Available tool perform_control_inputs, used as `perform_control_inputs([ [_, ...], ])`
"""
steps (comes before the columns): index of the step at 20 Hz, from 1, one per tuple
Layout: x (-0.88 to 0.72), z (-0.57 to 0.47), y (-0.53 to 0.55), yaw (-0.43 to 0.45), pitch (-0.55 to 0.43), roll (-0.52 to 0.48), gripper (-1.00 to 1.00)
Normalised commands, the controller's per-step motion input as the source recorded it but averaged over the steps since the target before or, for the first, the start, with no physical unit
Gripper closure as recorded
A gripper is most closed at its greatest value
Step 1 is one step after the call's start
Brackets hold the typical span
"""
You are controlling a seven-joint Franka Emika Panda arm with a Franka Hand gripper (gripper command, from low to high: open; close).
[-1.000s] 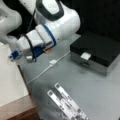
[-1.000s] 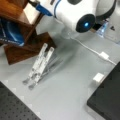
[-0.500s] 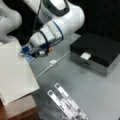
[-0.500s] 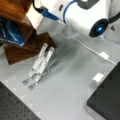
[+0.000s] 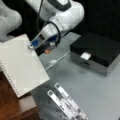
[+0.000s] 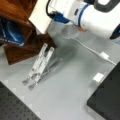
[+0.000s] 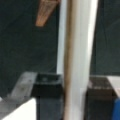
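A white spiral-bound notebook (image 5: 21, 66) hangs tilted above the wooden shelf (image 5: 17, 111) at a front view's left. My gripper (image 5: 37, 46) is shut on its upper right edge. In a front view the notebook (image 6: 41, 15) shows at the top, with the gripper (image 6: 57, 18) gripping it over the wooden shelf (image 6: 15, 12). The wrist view looks along the notebook's edge (image 7: 75, 50), which stands upright between the two black fingers (image 7: 47, 86) of the gripper (image 7: 73, 87).
A silver metal stand (image 5: 67, 103) (image 6: 40, 63) lies on the grey table. A black box (image 5: 98, 51) (image 6: 107, 100) with a white tag (image 5: 85, 56) stands nearby. A white cable (image 5: 53, 62) (image 6: 101, 55) runs across the table. A blue book (image 6: 10, 32) sits in the shelf.
The gripper has carried the notebook a little higher and tilted it, so more of the white page faces the front views. The stand, the box and the cable have not moved.
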Motion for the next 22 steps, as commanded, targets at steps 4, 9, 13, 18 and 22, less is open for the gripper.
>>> perform_control_inputs([
  [4,-0.07,0.03,0.11,0.373,-0.034,-0.058,1.0],
  [9,-0.04,-0.04,0.04,0.349,-0.045,-0.088,1.0],
  [13,0.0,-0.05,0.03,0.355,-0.044,-0.15,1.0],
  [18,0.03,-0.08,0.02,0.285,-0.071,-0.155,1.0],
  [22,0.05,-0.12,-0.07,0.253,-0.082,-0.167,1.0],
])
